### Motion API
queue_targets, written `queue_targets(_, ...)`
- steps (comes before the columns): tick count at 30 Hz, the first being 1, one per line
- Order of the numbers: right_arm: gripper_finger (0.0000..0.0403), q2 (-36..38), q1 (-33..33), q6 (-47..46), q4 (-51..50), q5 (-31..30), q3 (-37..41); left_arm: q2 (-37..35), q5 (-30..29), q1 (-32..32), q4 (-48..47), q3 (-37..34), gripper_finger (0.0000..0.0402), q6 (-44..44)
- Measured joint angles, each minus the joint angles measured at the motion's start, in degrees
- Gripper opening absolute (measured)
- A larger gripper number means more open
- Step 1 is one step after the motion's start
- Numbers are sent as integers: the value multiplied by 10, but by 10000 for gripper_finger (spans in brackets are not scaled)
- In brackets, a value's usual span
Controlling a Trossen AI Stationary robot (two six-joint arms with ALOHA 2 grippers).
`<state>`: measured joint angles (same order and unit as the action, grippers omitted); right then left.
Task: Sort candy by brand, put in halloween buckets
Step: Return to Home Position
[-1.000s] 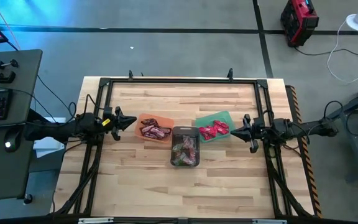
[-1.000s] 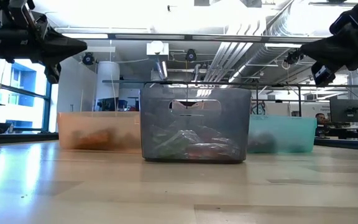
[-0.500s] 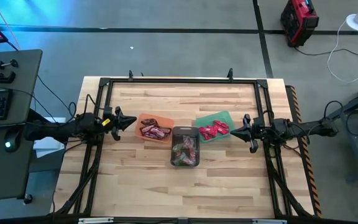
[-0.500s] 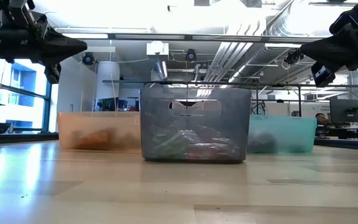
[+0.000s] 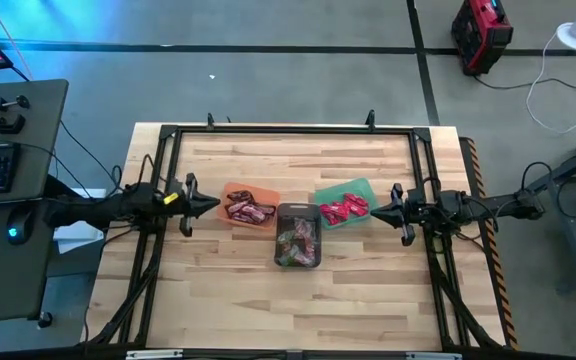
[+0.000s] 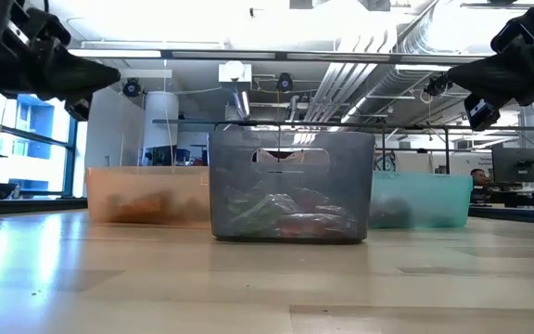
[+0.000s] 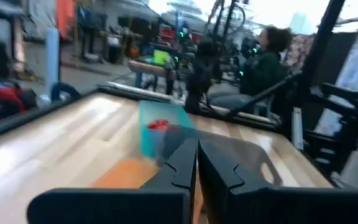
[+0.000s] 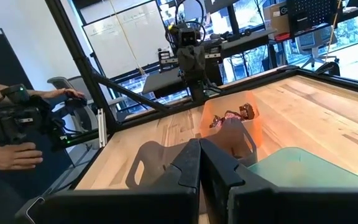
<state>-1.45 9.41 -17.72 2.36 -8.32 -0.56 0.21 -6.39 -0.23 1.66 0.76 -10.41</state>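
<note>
Three buckets stand on their bases mid-table. The orange bucket (image 5: 236, 192) holds dark brown bars (image 5: 249, 209). The green bucket (image 5: 360, 187) holds red-wrapped candy (image 5: 343, 209). The grey-black bucket (image 5: 297, 211) stands nearer the near edge and holds mixed pink and green pieces (image 5: 296, 243). My left gripper (image 5: 214, 204) hovers shut, left of the orange bucket and above table height (image 6: 114, 74). My right gripper (image 5: 373, 213) hovers shut, just right of the green bucket (image 6: 434, 85). In the wrist views both pairs of fingertips meet (image 7: 196, 144) (image 8: 199, 144).
A black frame (image 5: 288, 129) runs round the table's far, left and right sides. Bare wood lies on the table's near half (image 5: 288, 305). Beyond the table, a seated person (image 7: 267, 59) and a person's hands on a device (image 8: 14, 124) show.
My left gripper has shifted slightly toward the table's near edge and dipped a little, staying shut. The right arm and the buckets have kept still.
</note>
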Motion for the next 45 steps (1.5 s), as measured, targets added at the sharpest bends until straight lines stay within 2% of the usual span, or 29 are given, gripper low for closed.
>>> queue_targets(4, 0, 0, 0, 0, -3, 0, 0, 0, 32, 1, -8, 0, 7, -8)
queue_targets(45, 0, 0, 0, 0, -4, 2, 0, 6, 32, 2, -7, 0, 7, 1)
